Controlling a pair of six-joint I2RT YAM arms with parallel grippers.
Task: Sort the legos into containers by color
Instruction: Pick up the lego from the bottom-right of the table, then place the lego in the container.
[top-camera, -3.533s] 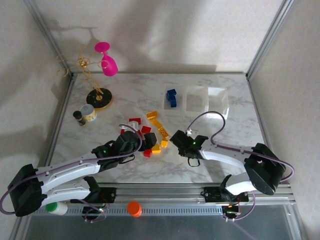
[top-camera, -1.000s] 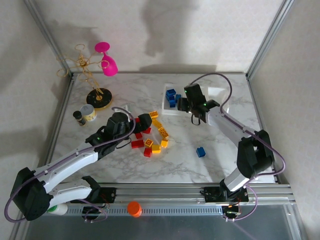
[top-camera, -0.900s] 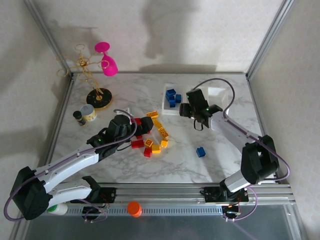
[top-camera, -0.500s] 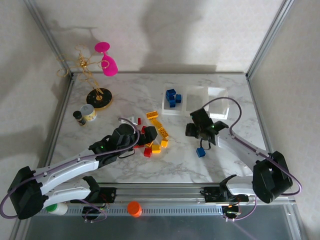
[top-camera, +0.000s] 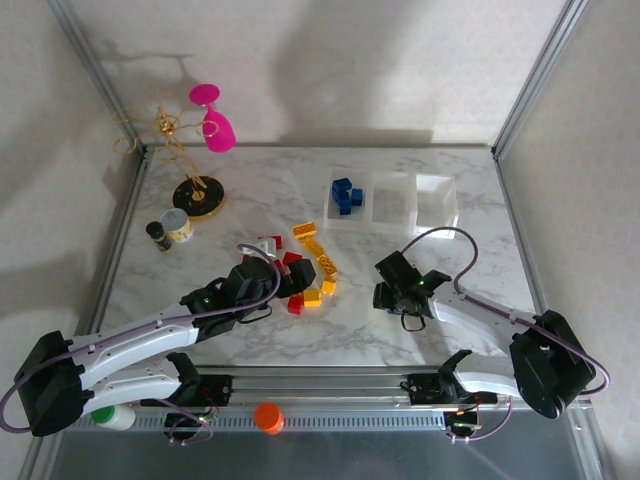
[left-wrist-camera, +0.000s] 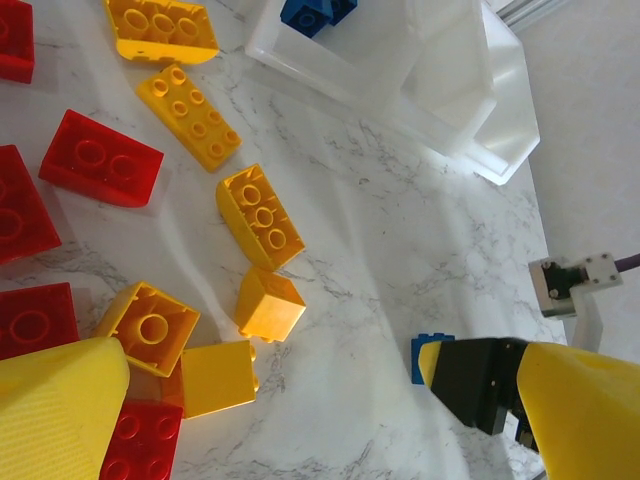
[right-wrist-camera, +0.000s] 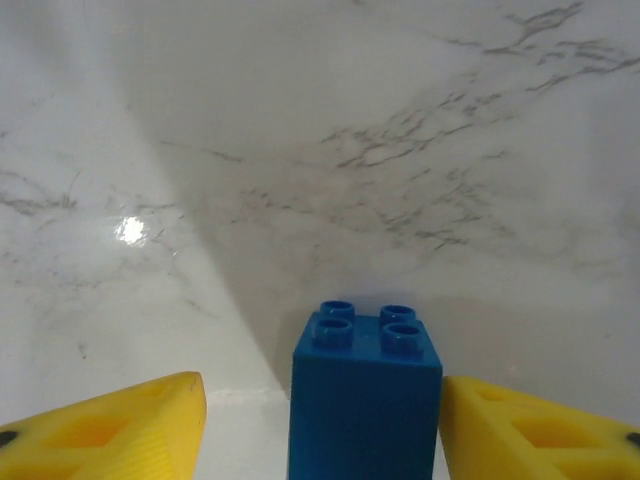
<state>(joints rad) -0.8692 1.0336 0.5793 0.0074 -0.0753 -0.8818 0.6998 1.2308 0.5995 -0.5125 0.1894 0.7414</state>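
RIGHT PINCER OVER A STRAY BRICK: My right pincer (right-wrist-camera: 322, 405), fingers spread, straddles a lone blue brick (right-wrist-camera: 365, 400) on the marble table (right-wrist-camera: 400, 150). The brick lies on its side between my fingers, four studs pointing sideways. It sits closer to the right finger, and I cannot tell whether that finger touches it.

It looks to be a light, rigid piece of hard plastic with smooth, slick sides. I judge it best pinched squarely across the two flat side walls, clear of the studs, so it does not twist or squirt out.

My left pincer (left-wrist-camera: 275, 365), likewise spread and holding nothing, hovers over the red and yellow bricks (left-wrist-camera: 260, 215), which lie just ahead of it.

The right wrist camera gives the gaps on either side of the brick. The overhead camera gives the route instead. The trays (top-camera: 415, 196) lie well ahead of my right pincer, and other blue bricks (top-camera: 345, 194) are gathered in the tray furthest to its left.
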